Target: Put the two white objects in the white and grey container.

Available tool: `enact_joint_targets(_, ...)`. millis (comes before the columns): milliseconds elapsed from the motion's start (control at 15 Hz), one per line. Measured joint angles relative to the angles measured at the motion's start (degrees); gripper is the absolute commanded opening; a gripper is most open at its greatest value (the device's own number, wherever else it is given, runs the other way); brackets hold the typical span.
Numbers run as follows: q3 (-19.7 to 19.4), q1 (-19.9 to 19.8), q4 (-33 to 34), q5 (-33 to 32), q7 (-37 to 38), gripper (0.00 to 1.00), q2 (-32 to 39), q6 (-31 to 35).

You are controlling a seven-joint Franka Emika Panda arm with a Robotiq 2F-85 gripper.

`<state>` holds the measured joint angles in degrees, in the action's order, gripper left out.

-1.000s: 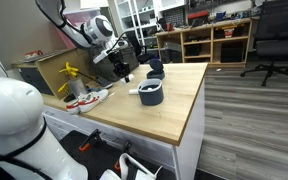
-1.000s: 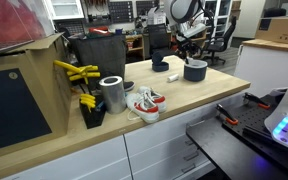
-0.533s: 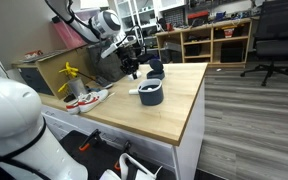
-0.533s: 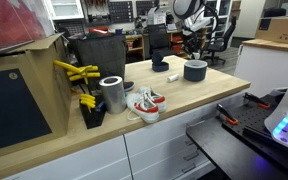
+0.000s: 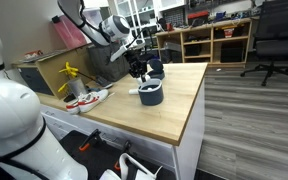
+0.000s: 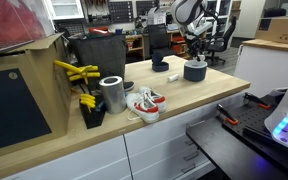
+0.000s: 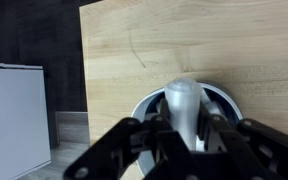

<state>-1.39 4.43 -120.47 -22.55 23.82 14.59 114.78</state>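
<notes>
The gripper (image 7: 187, 130) was clamped on a white object (image 7: 182, 98), its fingers closed against its sides, holding it directly over the open white and grey container (image 7: 225, 97) standing on the wooden table (image 7: 124, 45)

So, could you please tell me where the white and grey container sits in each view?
In an exterior view: white and grey container near the centre.
In an exterior view: upper right of centre.
Wrist view: bottom centre, behind the white piece in the hand.
Shared landmark: the wooden tabletop under it.
</notes>
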Motion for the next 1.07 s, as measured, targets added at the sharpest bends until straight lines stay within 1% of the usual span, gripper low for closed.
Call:
enact_joint_targets(400,0.5,1.5,3.2,-1.8,-1.4,0.07,3.6,-2.5)
enact_joint_targets(800,0.5,1.5,6.4,-1.8,-9.4,0.07,7.8,-3.2)
enact_joint_targets(867,0.5,1.6,6.6,-1.9,-10.2,0.13,8.2,-3.2)
enact_joint_targets(933,0.5,1.6,6.6,-2.3,-10.5,0.51,8.3,-3.2)
enact_joint_targets(1000,0.6,1.7,6.6,-2.9,-10.6,0.51,8.3,-3.2)
enact_joint_targets(1067,0.6,1.9,6.5,-3.4,-10.5,0.53,8.2,-2.9)
